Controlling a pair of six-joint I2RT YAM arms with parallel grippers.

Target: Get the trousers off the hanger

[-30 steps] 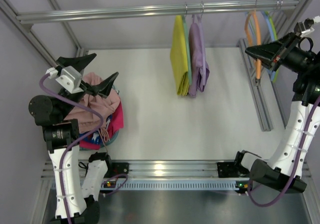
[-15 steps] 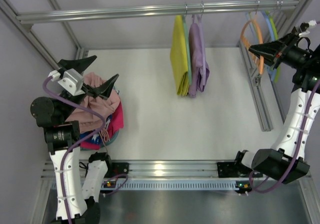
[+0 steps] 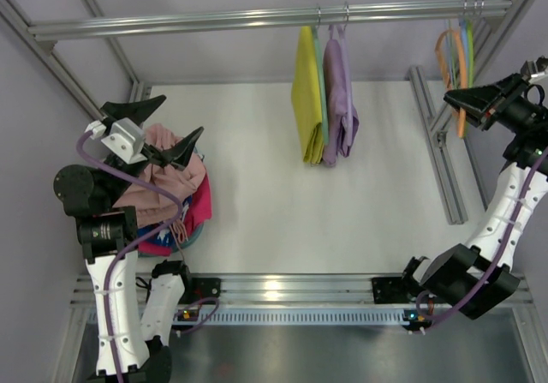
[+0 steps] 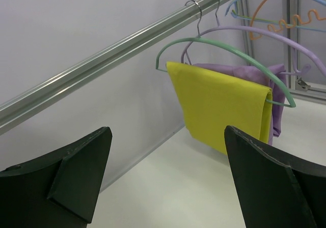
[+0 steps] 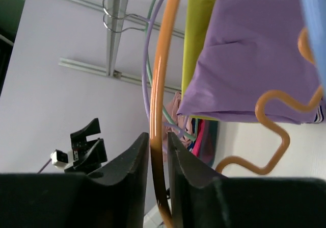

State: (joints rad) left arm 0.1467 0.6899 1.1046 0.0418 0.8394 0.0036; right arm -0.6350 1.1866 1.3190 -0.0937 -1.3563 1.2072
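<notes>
Jaws of the left gripper [image 3: 167, 123] stand wide apart with nothing between them, its two black fingers [image 4: 76, 182] spread over the left side of the table [image 3: 342, 220]; jaws of the right gripper [image 5: 157, 138] are pressed together on the thin wire of the hanger [image 5: 158, 85], the orange rod running down through the narrow slot between the fingertips in the right wrist view; the hanger's wavy lower bar curls off to the right of that grip, and it carries no cloth; in the top view the hanger hangs at the far right end of the rail [image 3: 214, 19], just beside a blue hanger [image 5: 313, 19], with the right arm reaching up to it from below; the trousers [image 3: 181, 177] are off the hanger, lying crumpled on a heap of clothes at the left edge of the table, on top of a red garment [image 3: 202, 210] and directly under the left gripper, whose fingers hover above the pale pink fabric; whether they touch it cannot be told; well apart from both, near the middle of the rail, a yellow garment [image 3: 306, 100] is folded over a green hanger [image 4: 224, 47], and a lilac garment [image 3: 341, 100] hangs just behind it on a lilac hanger [image 4: 285, 36], the two close side by side.
</notes>
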